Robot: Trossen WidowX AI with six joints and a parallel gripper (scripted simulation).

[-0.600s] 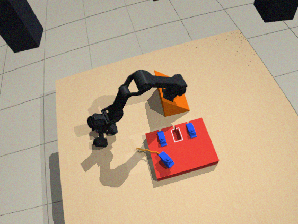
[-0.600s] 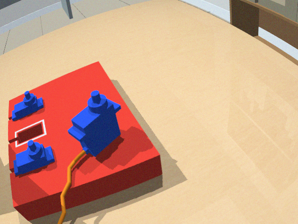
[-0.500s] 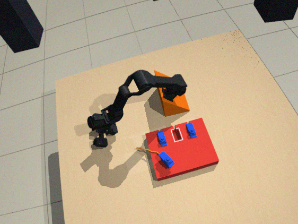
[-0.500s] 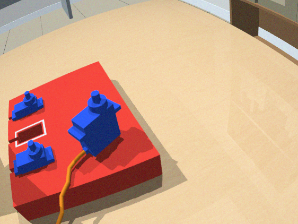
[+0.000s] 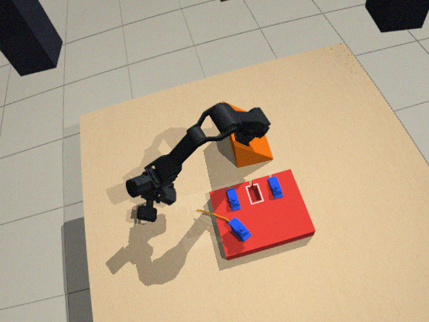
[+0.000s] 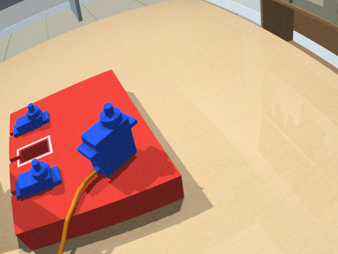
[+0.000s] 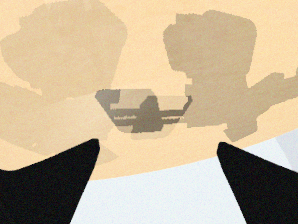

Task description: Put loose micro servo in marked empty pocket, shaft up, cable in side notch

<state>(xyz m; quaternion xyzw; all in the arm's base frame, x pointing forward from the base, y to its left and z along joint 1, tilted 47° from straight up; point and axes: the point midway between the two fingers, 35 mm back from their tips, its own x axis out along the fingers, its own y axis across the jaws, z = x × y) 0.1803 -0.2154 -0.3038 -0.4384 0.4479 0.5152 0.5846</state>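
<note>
From where I stand, the arm (image 5: 191, 141) reaches out from its orange base (image 5: 249, 150) toward the near left part of the counter (image 5: 343, 152), well away from the red deck (image 5: 279, 217). Its hand (image 5: 146, 213) points down over bare counter, fingers spread wide with nothing between them; through the wrist view only the two dark fingertips, the tan surface, some shadows and the pale floor beyond the counter's edge show.

The loose micro servo (image 6: 109, 141) stands upright on top of the deck near its front left corner, not in any pocket, output shaft (image 6: 108, 109) pointing up. Its orange cable (image 6: 73, 204) runs off the deck's edge and trails toward the counter on the arm's side.

The marked empty pocket (image 6: 34, 150), outlined in white, lies between two seated servos: the far seated servo (image 6: 30, 118) and the near seated servo (image 6: 37, 179), each sunk to its ears. The pocket is open and apart from the loose servo.
</note>
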